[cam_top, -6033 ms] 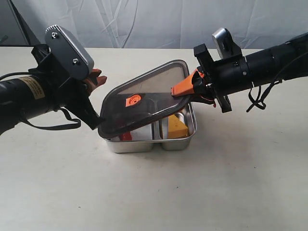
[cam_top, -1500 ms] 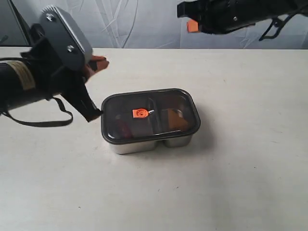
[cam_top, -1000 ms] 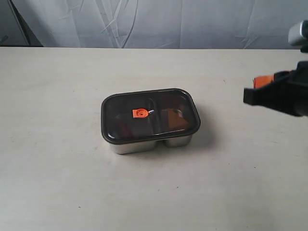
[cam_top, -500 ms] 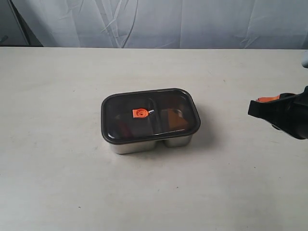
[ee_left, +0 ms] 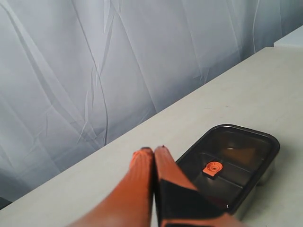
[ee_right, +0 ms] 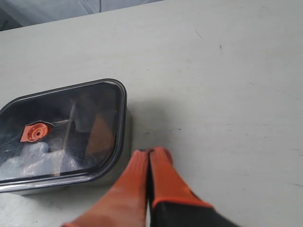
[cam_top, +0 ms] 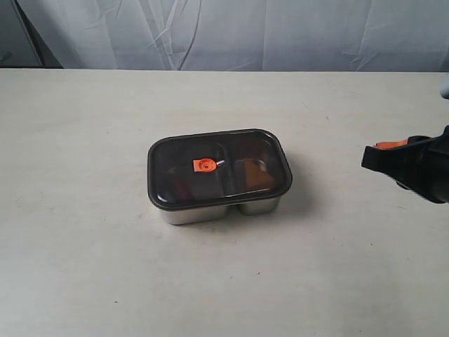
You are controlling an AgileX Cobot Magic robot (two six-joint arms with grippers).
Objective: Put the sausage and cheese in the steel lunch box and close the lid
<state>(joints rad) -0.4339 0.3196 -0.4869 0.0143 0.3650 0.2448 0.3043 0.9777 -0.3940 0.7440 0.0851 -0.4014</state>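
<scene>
Smoky plastic hides most of what matters: the lid (cam_top: 219, 167) sits flat on the steel lunch box (cam_top: 210, 213). Through it the cheese (cam_top: 254, 173) shows as a dull orange patch in the right compartment. The sausage (cam_top: 179, 188) is only a faint reddish smear, probably in the left one; the tint blurs it. An orange valve (cam_top: 204, 165) marks the lid's centre.

In the exterior view the right end effector (cam_top: 379, 156) is cut off by the frame's right edge, well apart from the box. Its closure is hard to read there. The right wrist view settles it: the right end effector (ee_right: 150, 153) has its orange fingers pressed together, gripping nothing, with the box's cheese end ahead of them.

The left end effector (ee_left: 154, 150) shows only in its own wrist view, likewise fully closed and holding nothing, with the lidded box beyond it.

The table (cam_top: 105, 281) is pale, matte and lightly specked. A wrinkled grey-white curtain (cam_top: 245, 35) hangs behind it.
</scene>
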